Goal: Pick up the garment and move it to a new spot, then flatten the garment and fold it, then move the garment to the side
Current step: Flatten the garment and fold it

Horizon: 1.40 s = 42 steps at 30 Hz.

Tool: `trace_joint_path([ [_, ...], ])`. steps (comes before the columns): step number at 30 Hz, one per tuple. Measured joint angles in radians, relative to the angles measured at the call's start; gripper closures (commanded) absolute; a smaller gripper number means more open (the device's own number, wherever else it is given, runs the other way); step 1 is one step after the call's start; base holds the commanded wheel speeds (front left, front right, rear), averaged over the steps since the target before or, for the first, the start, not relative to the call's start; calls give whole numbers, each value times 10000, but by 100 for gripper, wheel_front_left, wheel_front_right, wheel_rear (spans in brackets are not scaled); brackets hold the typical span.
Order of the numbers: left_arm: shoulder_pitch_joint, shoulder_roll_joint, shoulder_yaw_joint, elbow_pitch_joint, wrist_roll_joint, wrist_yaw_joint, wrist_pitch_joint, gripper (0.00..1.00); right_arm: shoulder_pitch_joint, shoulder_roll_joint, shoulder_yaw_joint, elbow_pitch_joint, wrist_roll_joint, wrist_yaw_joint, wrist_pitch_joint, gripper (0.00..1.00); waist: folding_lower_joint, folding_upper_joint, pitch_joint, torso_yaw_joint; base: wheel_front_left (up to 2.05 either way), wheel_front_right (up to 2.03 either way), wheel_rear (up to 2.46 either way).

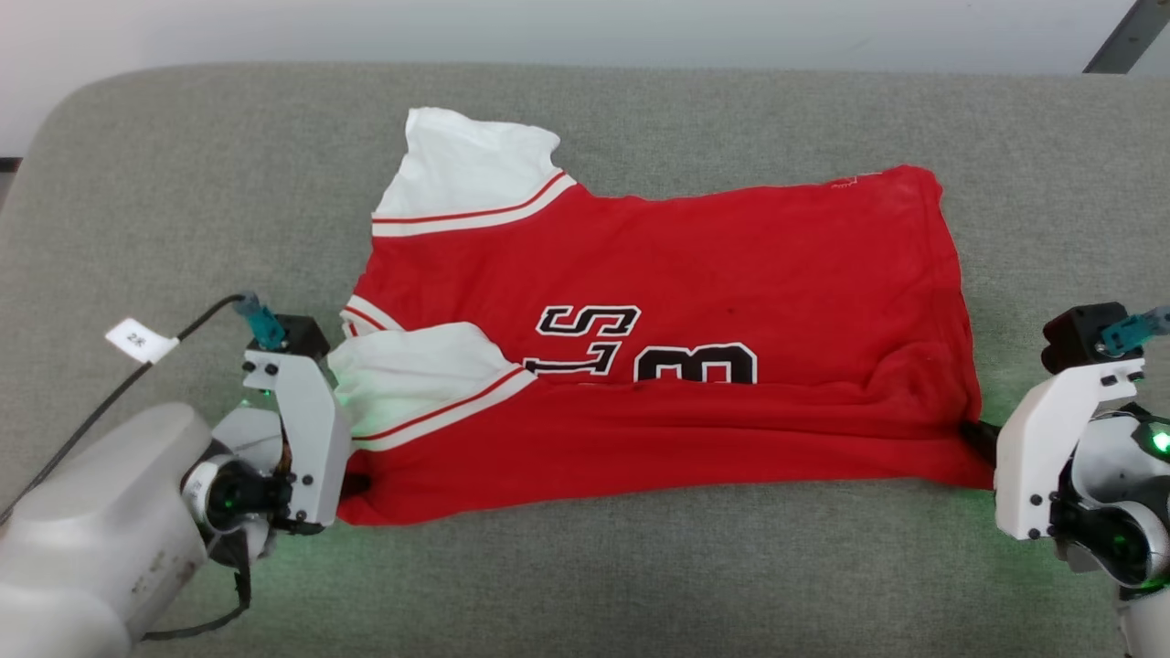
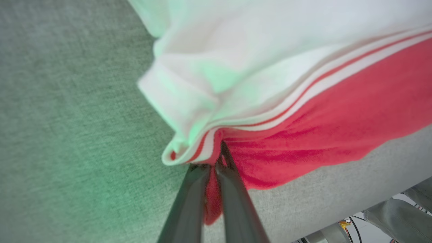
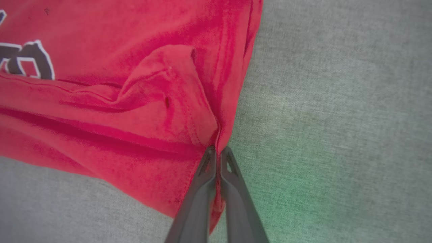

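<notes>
The garment [image 1: 695, 274], a red jersey with white sleeves and black lettering, lies sideways on the grey cushion [image 1: 640, 567]. Its near edge is folded over the lower half of the lettering. At the garment's near left corner my left gripper [image 1: 352, 482] is shut on red cloth beside the striped sleeve trim. In the left wrist view, the left gripper [image 2: 216, 158] pinches a red fold of the garment [image 2: 337, 111]. My right gripper [image 1: 976, 437] holds the near right corner. In the right wrist view, the right gripper [image 3: 217, 150] is shut on the hem of the garment [image 3: 135, 111].
The cushion's rounded back edge meets a pale wall [image 1: 548, 27]. A cable with a white tag [image 1: 137, 340] runs over the cushion to my left wrist. A dark bar [image 1: 1129, 37] slants at the top right. Bare cushion lies in front of and behind the garment.
</notes>
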Motion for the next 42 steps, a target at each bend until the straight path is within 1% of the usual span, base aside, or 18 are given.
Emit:
trace_joint_path([
  [6,-54,368,-36,-681,98,244,161,100,423,-240,-21,-894,121,0,558,100,0,-1,-93,-23,0,0,0],
  [10,-27,723,-82,-1329,134,552,309,100,881,-364,-113,-1613,245,0,915,100,0,0,-113,-38,0,0,0],
  [14,90,1049,-111,-2056,115,953,500,100,1376,-391,-380,-2186,351,0,1095,100,0,0,-110,-45,0,0,0],
  [19,319,1360,-186,-2792,115,1327,621,100,1882,-230,-658,-2359,357,0,1221,100,0,0,-90,-65,0,0,0],
  [23,448,1480,-215,-3033,119,1494,617,100,1984,-105,-696,-2293,334,0,1116,100,0,0,-71,-102,0,0,0],
  [24,450,1492,-224,-3081,165,1494,600,89,1984,-90,-696,-2247,316,0,1081,100,0,0,-69,-109,0,0,0],
  [26,476,1507,-219,-3122,203,1496,510,63,1981,-58,-683,-2174,295,0,982,100,0,0,-72,-119,0,0,0],
  [27,478,1517,-222,-3133,219,1526,481,37,1964,-35,-690,-2163,288,0,882,77,0,0,-79,-128,0,0,0],
  [28,476,1532,-228,-3154,293,1561,437,0,1940,-33,-669,-2140,282,0,848,45,0,0,-92,-134,0,0,0],
  [29,477,1547,-224,-3172,297,1618,437,0,1938,-35,-654,-2136,280,0,823,6,0,0,-112,-141,0,0,0],
  [30,465,1580,-228,-3221,307,1645,445,0,1934,-27,-669,-2153,286,0,769,0,0,0,-137,-149,0,0,0],
  [32,378,1703,-247,-3402,439,1685,543,0,1879,-44,-681,-2217,295,-2,731,0,0,0,-193,-167,0,0,0],
  [36,-145,2128,-148,-3900,635,1914,857,0,1755,-2,-779,-2642,360,-2,453,0,0,0,-290,-257,0,0,0],
  [39,-613,2326,4,-4272,755,2038,1058,0,1600,130,-940,-2997,435,-2,-140,0,0,0,-313,-381,0,0,0],
  [40,-778,2351,107,-4330,800,2113,1047,0,1526,198,-999,-3124,433,-2,-443,0,0,0,-307,-431,0,0,0],
  [42,-1117,2351,303,-4276,926,2121,859,0,1341,399,-1087,-3275,395,-2,-1164,0,0,0,-273,-551,0,0,0],
])
